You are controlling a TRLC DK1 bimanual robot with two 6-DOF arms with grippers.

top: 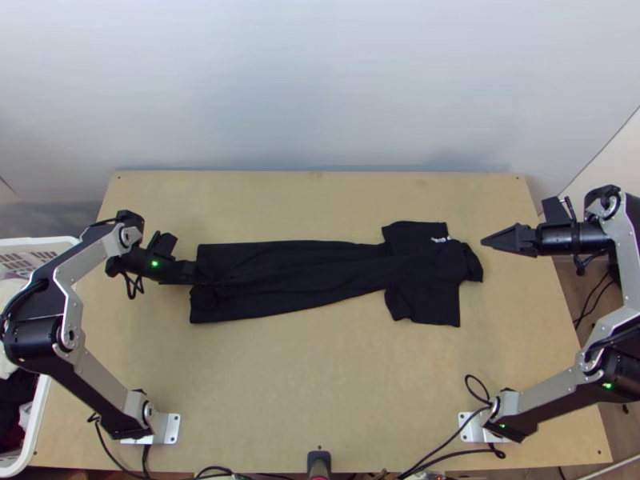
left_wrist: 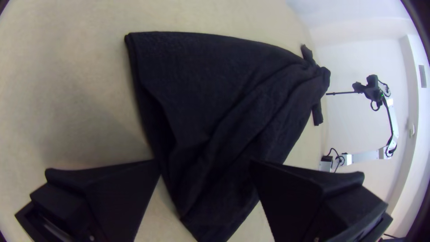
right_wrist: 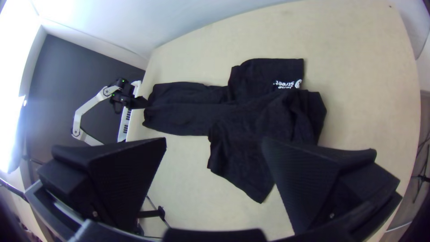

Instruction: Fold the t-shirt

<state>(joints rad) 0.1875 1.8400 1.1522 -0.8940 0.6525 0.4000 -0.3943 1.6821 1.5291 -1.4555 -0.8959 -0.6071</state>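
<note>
The black t-shirt [top: 304,276] lies lengthwise across the table, its body narrowed into a long strip with creases, hem at the left, sleeves and collar at the right. My left gripper [top: 192,274] is at the hem end; in the left wrist view the left gripper [left_wrist: 206,166] stands open, the hem's cloth [left_wrist: 197,112] between and beyond its fingers. My right gripper [top: 485,242] is just right of the collar, apart from the shirt. In the right wrist view the right gripper [right_wrist: 214,143] is open, with the shirt [right_wrist: 251,121] beyond it.
A white basket [top: 40,432] with cloth in it stands off the table's left edge. Bare wood of the table [top: 320,384] lies in front of the shirt, and a strip of it behind. Cables [top: 448,436] run along the near edge.
</note>
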